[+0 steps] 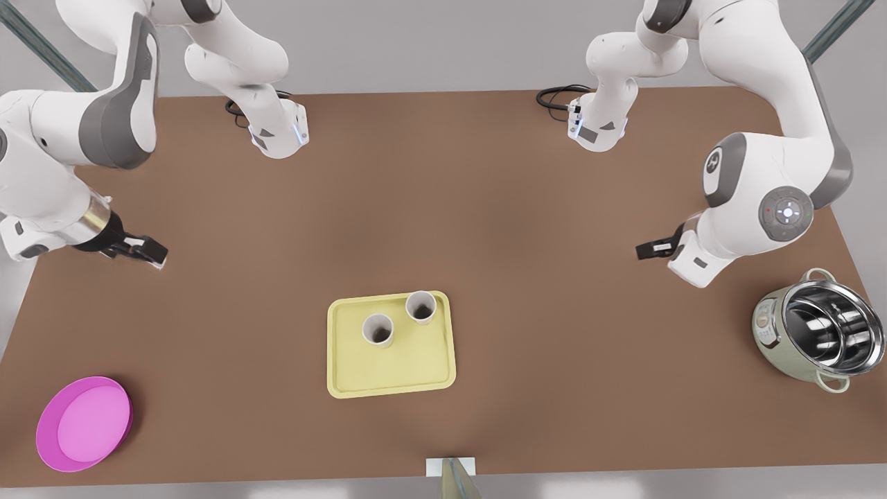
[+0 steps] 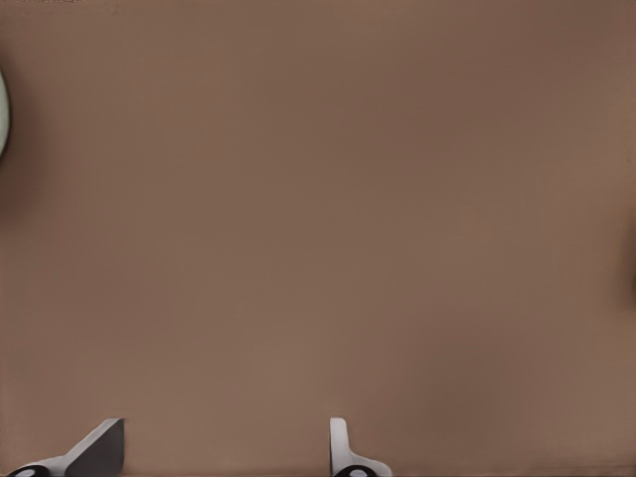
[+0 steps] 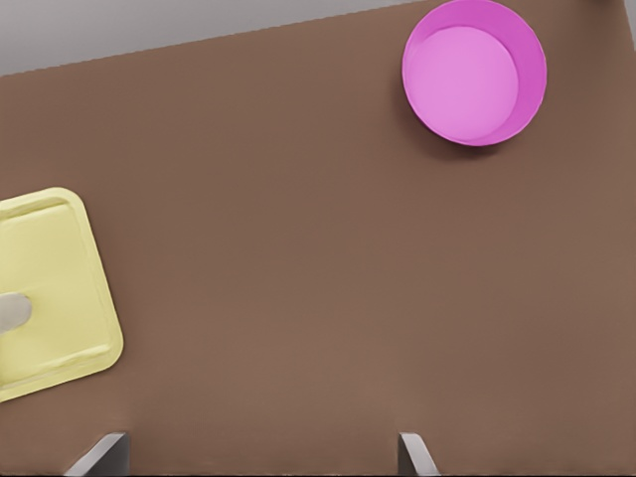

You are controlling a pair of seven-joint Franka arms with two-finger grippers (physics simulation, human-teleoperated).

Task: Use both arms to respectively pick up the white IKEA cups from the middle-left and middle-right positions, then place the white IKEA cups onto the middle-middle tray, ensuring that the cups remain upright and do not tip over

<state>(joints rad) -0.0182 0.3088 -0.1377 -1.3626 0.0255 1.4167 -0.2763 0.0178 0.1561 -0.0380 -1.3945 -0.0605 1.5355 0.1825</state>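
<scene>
Right gripper (image 1: 156, 254): fingers spread, empty, near pink plate (image 1: 84, 423) side.
Left gripper (image 1: 646, 250): fingers parted, empty, near steel pot (image 1: 820, 331).
Cups (image 1: 378, 330) (image 1: 420, 307): upright, side by side on yellow tray (image 1: 391, 378), mid-table.
Handling: probably light, rigid, smooth; best pinched across tapered wall.

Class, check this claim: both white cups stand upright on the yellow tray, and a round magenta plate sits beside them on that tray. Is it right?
Not quite. Both white cups do stand upright on the yellow tray, but the magenta plate lies on the table, far toward the front view's left. The front view shows this.
</scene>
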